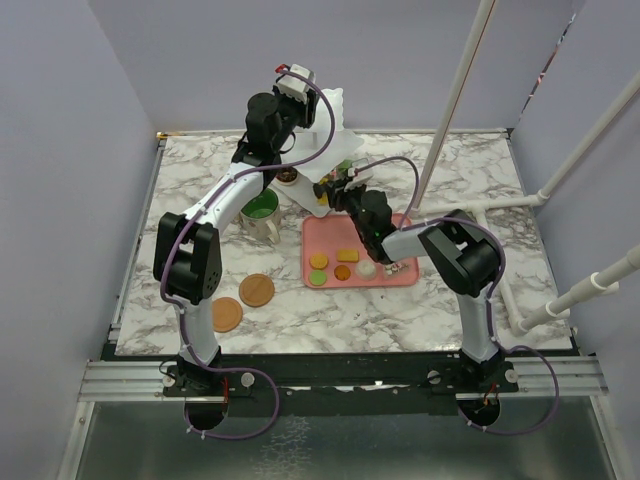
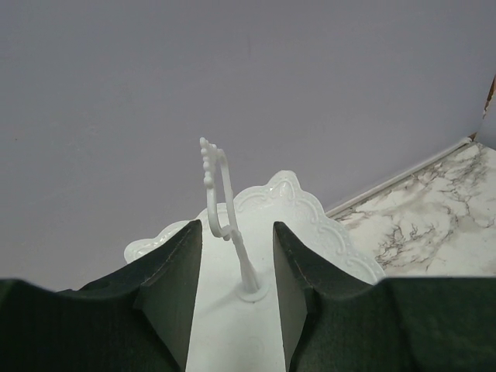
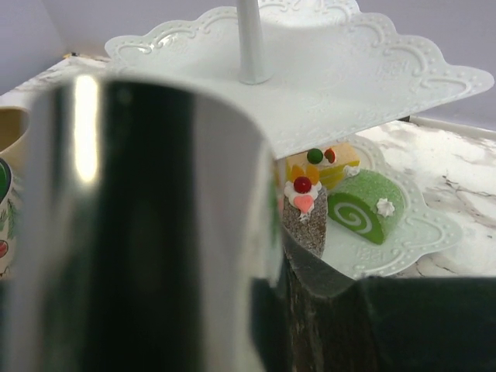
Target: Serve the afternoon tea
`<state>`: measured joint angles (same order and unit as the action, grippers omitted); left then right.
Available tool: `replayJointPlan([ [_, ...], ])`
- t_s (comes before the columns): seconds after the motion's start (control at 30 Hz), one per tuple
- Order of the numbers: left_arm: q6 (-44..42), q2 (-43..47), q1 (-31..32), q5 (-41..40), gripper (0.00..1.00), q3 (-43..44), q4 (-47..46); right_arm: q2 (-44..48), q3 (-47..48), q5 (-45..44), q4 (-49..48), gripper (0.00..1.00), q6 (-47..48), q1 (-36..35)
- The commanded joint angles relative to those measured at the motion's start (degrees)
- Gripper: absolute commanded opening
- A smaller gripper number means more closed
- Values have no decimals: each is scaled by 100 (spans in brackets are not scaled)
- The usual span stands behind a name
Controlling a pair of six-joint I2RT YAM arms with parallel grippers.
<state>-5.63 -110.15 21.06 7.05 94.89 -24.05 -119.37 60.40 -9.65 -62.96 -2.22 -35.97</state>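
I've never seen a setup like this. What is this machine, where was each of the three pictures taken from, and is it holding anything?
These are two robot arms bolted to the near edge of a marble table. The wide picture comes from a fixed camera above and behind them, and shows the left arm and the right arm. The other two pictures come from a small camera on each wrist, looking out past that arm's own jaws.

On the table are a white tiered stand, a mug with a green inside, two wooden coasters and a pink tray of toy pastries.

The left jaws stand open on either side of the stand's handle and hold nothing. The right jaws seem to grip a shiny dark tool, probably tongs, beside a tier carrying a green roll cake.
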Motion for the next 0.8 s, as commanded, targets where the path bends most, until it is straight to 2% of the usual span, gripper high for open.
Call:
replayJointPlan([
  [0.0,-9,231,-23,121,44,47,-4,-67,-126,116,-94,35,-23,-7],
  [0.3,-18,249,-32,83,48,77,33,391,-443,44,-118,63,-43,-7],
  [0.57,30,318,-77,29,51,181,246,1214,-1027,14,-49,63,-165,-20],
  [0.77,175,392,-204,145,53,292,515,2272,-1688,-322,727,60,-293,-33],
])
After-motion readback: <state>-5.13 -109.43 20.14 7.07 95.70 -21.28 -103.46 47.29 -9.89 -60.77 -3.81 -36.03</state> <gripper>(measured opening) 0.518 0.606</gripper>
